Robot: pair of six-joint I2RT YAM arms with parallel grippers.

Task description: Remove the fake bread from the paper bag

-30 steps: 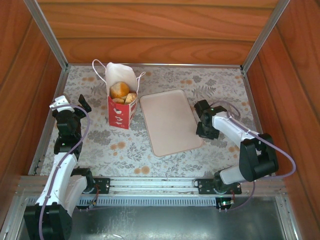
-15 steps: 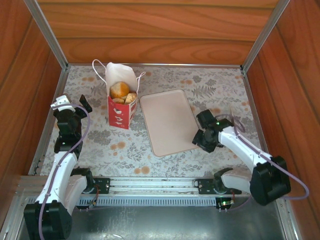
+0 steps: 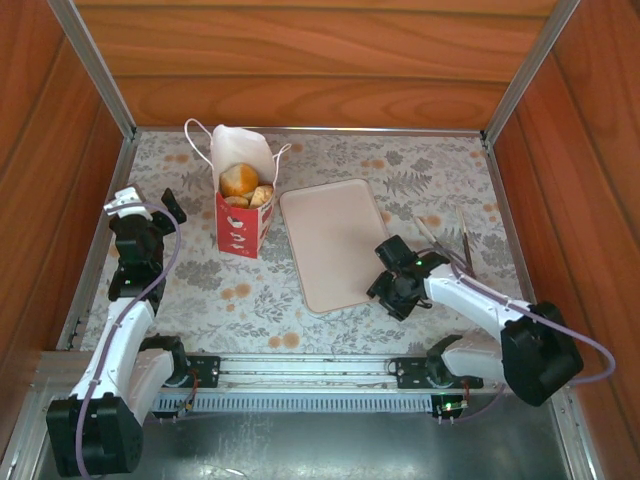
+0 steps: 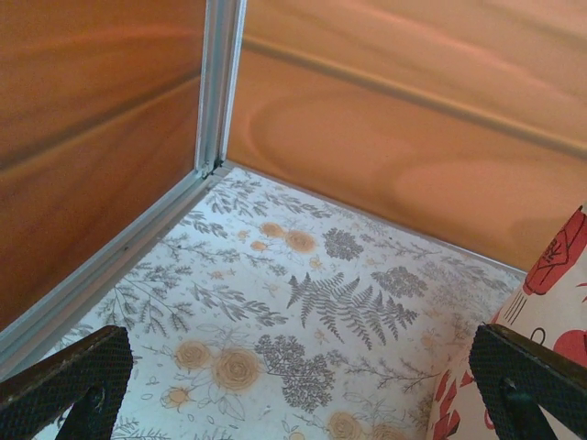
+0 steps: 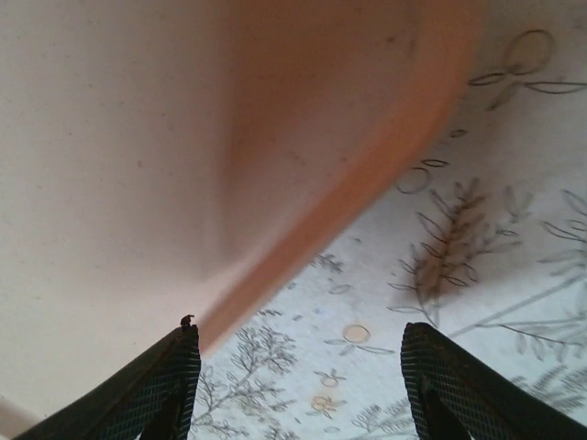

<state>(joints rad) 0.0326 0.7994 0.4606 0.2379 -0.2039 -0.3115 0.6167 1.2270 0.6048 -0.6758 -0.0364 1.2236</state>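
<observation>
Paper bag [image 3: 243, 225] upright at the worktop's [image 3: 430, 170] 11 o'clock, fake bread [image 3: 240, 181] showing at its mouth, its depths hidden. Left gripper [image 4: 298, 357] wide; right gripper [image 5: 298, 339] parted, empty, over the blurred tray [image 5: 110, 137] corner.

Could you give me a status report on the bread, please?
Left end effector open, beside bag. Right end effector open, empty, over tray's near corner. Bread in upright bag.

Robot test booth, lab-style — wood-panel walls [image 3: 300, 60], aluminium corner posts [image 3: 94, 68], floral-print table cover [image 3: 440, 165], metal mounting rail [image 3: 300, 368] up front.
</observation>
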